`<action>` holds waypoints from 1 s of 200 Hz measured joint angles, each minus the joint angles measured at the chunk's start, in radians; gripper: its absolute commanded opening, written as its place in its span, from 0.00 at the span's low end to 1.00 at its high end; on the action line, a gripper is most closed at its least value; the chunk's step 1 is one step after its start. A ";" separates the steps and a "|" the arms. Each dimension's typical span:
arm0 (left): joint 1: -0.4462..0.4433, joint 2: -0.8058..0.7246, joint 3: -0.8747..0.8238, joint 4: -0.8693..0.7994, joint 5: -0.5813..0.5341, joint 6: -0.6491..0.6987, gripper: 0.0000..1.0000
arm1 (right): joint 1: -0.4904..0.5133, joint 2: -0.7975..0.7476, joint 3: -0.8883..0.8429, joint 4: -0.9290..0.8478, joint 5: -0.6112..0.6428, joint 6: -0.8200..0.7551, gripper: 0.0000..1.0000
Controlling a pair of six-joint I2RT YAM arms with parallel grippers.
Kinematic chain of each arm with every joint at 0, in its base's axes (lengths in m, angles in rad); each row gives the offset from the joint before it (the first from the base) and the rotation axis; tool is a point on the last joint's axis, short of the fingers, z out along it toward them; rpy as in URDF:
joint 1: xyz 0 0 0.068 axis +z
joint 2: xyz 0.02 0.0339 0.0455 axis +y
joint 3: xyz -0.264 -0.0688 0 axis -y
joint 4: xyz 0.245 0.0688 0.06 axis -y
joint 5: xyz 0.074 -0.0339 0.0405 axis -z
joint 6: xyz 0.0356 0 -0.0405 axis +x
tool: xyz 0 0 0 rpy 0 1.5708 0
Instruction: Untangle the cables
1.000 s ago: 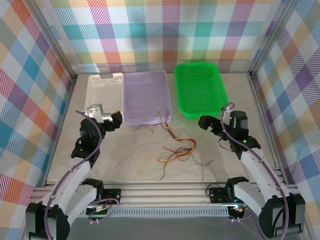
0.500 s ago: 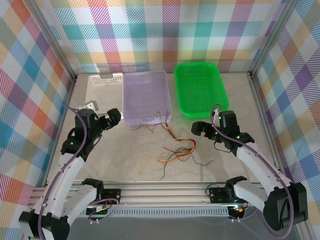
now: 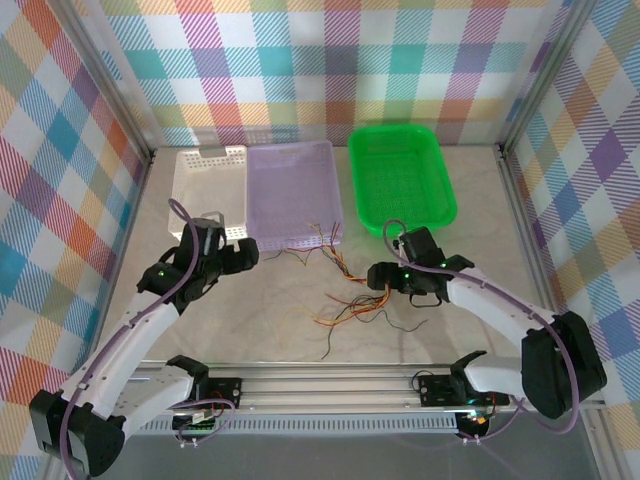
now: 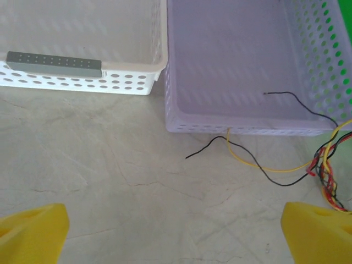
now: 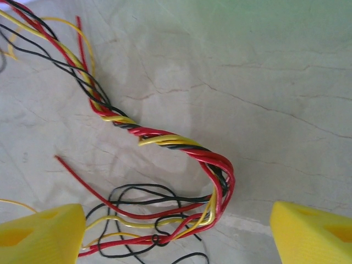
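This is a robotics lab test cell. An aluminium-profile frame point(image 3: 330, 385) boxes in a marble-patterned tabletop point(image 3: 250, 320). Checked fabric walls point(image 3: 330, 70) screen it from 9 o'clock through 12 to 3 o'clock. The left arm point(image 3: 130, 338) and right arm point(image 3: 490, 305) are bolted to the rail at 6 o'clock.
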 measured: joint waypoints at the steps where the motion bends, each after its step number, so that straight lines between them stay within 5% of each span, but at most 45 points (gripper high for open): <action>1: 0.000 0.000 0.000 0.000 -0.001 0.000 0.98 | 0.000 0.002 0.000 -0.001 0.003 0.001 0.79; 161: -0.065 -0.033 0.001 -0.023 -0.010 0.055 0.97 | 0.048 0.182 -0.002 0.019 0.107 0.014 0.39; 200: -0.082 -0.033 0.003 -0.027 0.002 0.055 0.97 | 0.059 0.224 0.007 0.040 0.117 0.019 0.16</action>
